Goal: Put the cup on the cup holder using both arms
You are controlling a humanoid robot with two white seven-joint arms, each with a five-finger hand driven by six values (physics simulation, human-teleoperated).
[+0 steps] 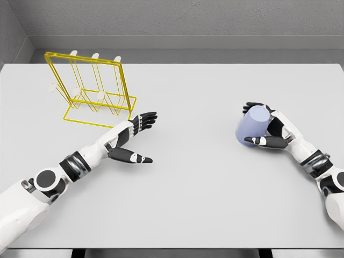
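A yellow wire cup holder [97, 88] is seen at the table's [188, 188] far left; the left hand [134, 137] is held open. Right, the lavender cup [253, 125], judged light, rigid, smooth, is clasped around its wall by the right hand [269, 129].

table [188, 204] | light gray, flat | gray wall [188, 19] behind far edge

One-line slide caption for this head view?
Right robot hand grips the lavender cup above the white table; left robot hand waits open beside the yellow wire cup holder.
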